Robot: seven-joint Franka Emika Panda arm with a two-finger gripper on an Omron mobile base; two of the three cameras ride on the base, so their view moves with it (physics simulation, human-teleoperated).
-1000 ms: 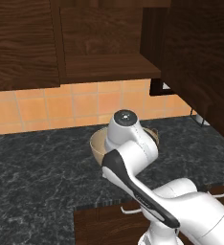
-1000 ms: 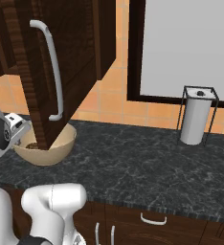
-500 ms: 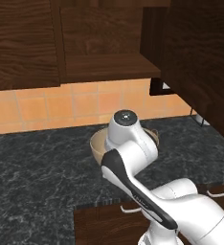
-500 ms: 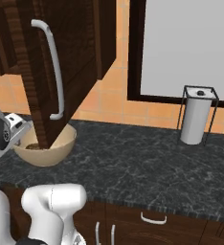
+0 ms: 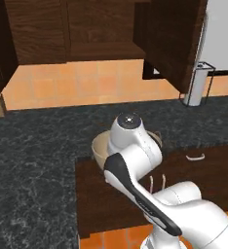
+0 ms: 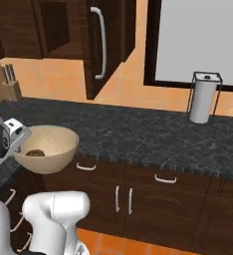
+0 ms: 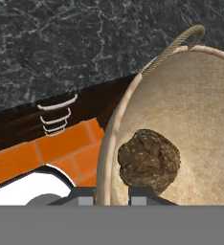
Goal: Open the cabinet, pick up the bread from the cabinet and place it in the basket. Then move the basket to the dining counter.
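The end effector (image 7: 111, 194) is clamped on the rim of the basket (image 7: 190, 124): in the hand view its two dark finger tips (image 7: 87, 196) stand one on each side of the near rim, close together with the woven wall between them. The basket is round and tan, with a rope-like handle loop at its far rim. In the right base view the basket (image 6: 46, 149) hangs off the front edge of the black white-veined counter (image 6: 153, 139), in front of the dark drawer fronts and not resting on the stone. In the left base view the basket (image 5: 104, 146) is mostly hidden behind the white arm, with part of its rim showing at the counter's front edge.

The bread (image 7: 149, 160), a dark brown speckled round loaf, lies inside the basket against the near wall, just beyond the finger tips. In the right base view the bread (image 6: 35, 153) shows as a dark lump on the basket's floor.

The cabinet (image 6: 101, 45) stands open above the counter, its tall dark door swung out with the long silver bar handle facing the room. A paper towel holder (image 6: 203, 97) stands upright toward the counter's back edge, well apart from the basket. A knife block (image 6: 10, 87) sits against the orange tiled wall.
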